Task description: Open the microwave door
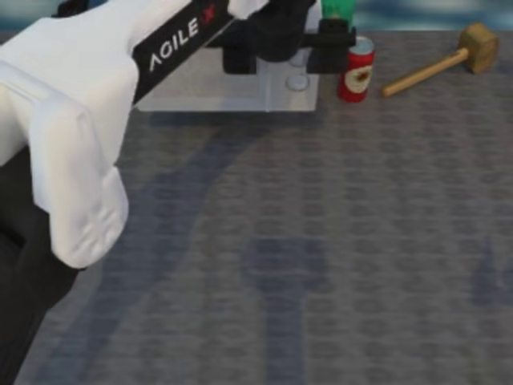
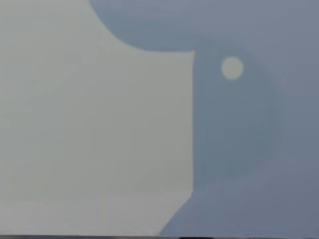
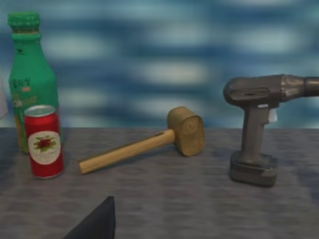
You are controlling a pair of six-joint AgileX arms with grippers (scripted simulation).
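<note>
The white microwave (image 1: 208,92) stands at the table's far edge, seen from above, with a round knob (image 1: 298,82) near its right end. My left arm reaches across the table, and its gripper (image 1: 280,40) hangs over the microwave's top right part. The left wrist view sits very close to the microwave: a pale flat panel (image 2: 94,139) lies beside a shaded panel carrying one round knob (image 2: 232,68). The door's mesh window and handle are hidden. My right arm is outside the top view; only one dark fingertip (image 3: 99,224) shows in the right wrist view.
A red can (image 1: 357,70) and a green bottle (image 1: 337,8) stand just right of the microwave. A wooden mallet (image 1: 449,60) lies farther right. A grey power drill (image 3: 256,134) stands on the table beyond the mallet in the right wrist view.
</note>
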